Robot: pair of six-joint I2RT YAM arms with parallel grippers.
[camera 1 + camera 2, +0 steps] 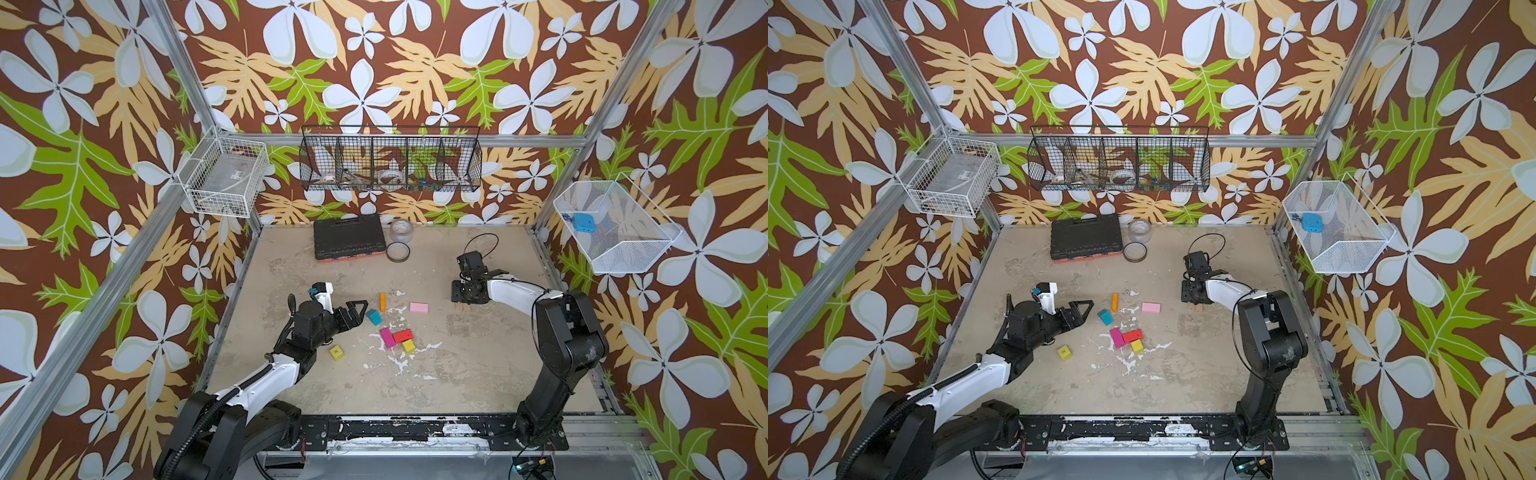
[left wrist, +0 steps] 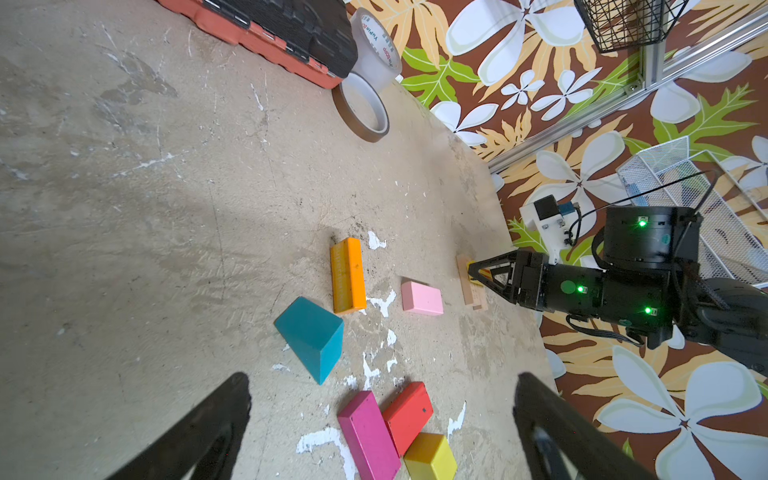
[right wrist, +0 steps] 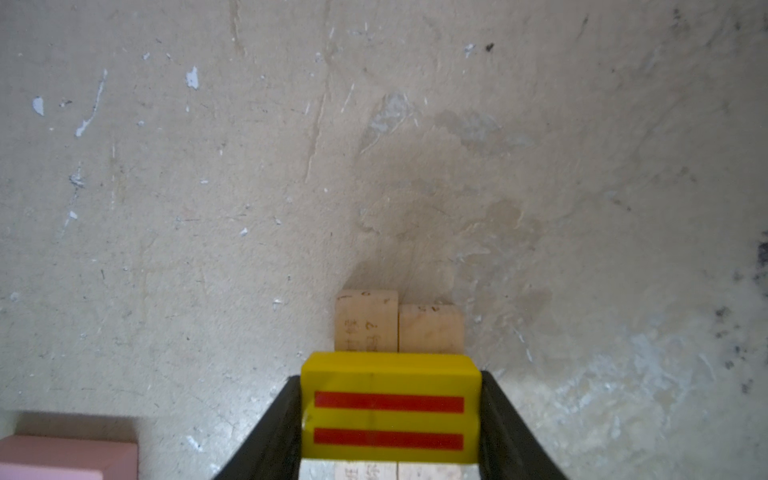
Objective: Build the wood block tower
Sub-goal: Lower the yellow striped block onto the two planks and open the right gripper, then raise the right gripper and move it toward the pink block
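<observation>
Two fingers of the right gripper [image 3: 390, 380] clamp a yellow red-striped block [image 3: 388, 419] over paired tan planks [image 3: 368, 324], with the pink block [image 1: 419, 307] at its 9 o'clock in a top view. The left gripper [image 1: 362, 313] gapes wide and empty, the teal wedge [image 1: 373, 317] at its 3 o'clock. The orange block [image 1: 382, 302] lies at its 2 o'clock, and the magenta block [image 1: 387, 337], red block [image 1: 403, 335] and yellow cube [image 1: 409, 345] huddle unstacked at 4 o'clock.

bright, even light | soft shadows | wrist views blurred near lens

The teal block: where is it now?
In both top views the teal block lies on the table just right of the left claw, beside the orange block.
</observation>
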